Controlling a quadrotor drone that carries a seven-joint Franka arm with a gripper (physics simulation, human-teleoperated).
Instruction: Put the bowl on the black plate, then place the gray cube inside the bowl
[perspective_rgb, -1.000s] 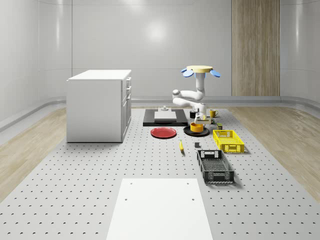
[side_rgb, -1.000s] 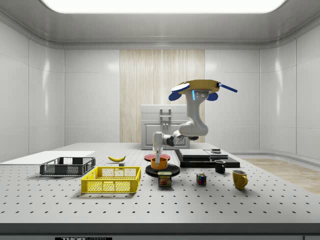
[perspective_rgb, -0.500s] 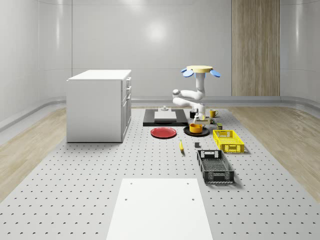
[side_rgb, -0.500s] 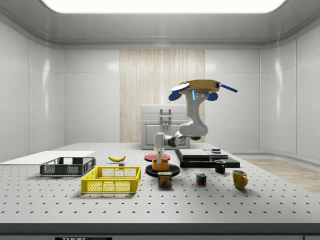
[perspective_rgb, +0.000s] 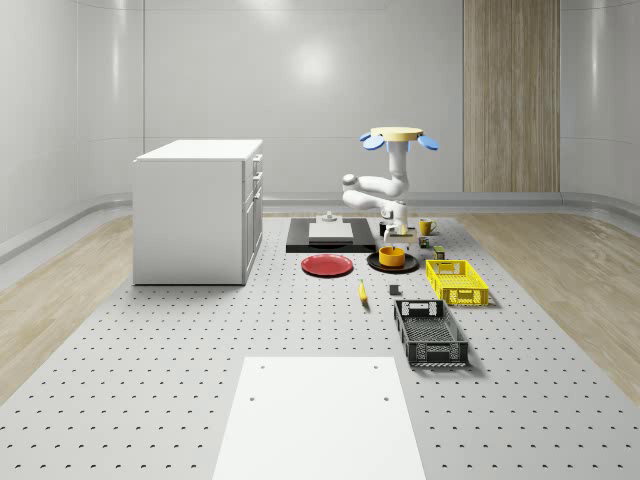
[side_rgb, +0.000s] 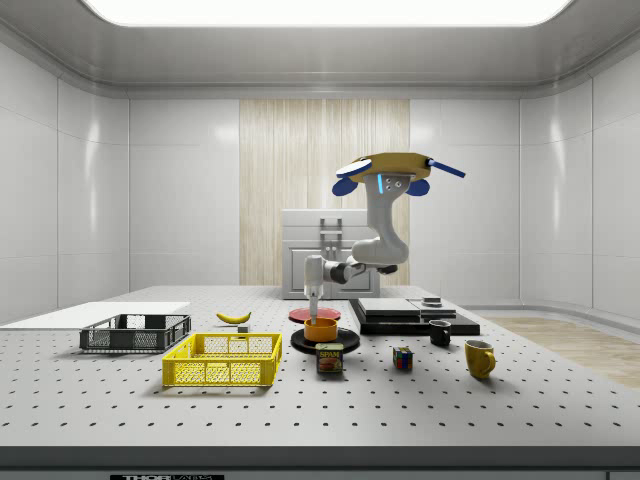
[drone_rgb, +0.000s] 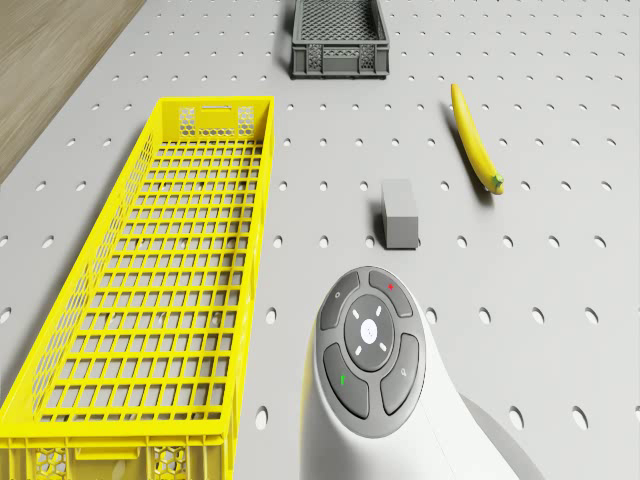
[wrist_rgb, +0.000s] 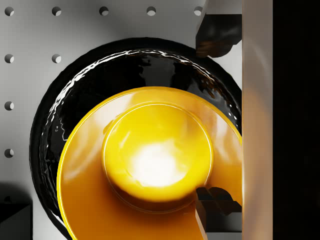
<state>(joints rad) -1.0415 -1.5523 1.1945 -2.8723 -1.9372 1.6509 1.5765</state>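
**Whole-scene view.** The bowl (perspective_rgb: 392, 257) is being carried by the black plate (perspective_rgb: 375, 264), seated on its middle. The drone (perspective_rgb: 400, 137) is being held in hover high above the plate, a little behind it. The arm is being bent down from the drone, and the gripper (perspective_rgb: 392, 236) is being held just over the bowl. The gray cube (perspective_rgb: 394, 291) is lying on the table in front of the plate, well apart from it. The banana (perspective_rgb: 362, 292) is lying in front of the plate, to the view's left of the cube. The yellow crate (perspective_rgb: 457, 281) is sitting to the view's right of the plate.

**Side view.** The gripper (side_rgb: 315, 308) is being pointed straight down at the bowl (side_rgb: 321, 329), over the rim on the view's left. The plate (side_rgb: 322, 342) is showing as a dark disc under the bowl. The drone (side_rgb: 385, 170) is being held above the plate and to the view's right of it.

**Drone view.** The cube (drone_rgb: 399, 213) is resting flat on the table between the crate (drone_rgb: 150, 300) and the banana (drone_rgb: 474, 150), touching neither.

**Wrist view.** The bowl (wrist_rgb: 155, 165) is being seen from above, upright, ringed by the plate (wrist_rgb: 75, 110). The fingers (wrist_rgb: 218, 31) are being held spread apart; the tool is released, with nothing clamped.
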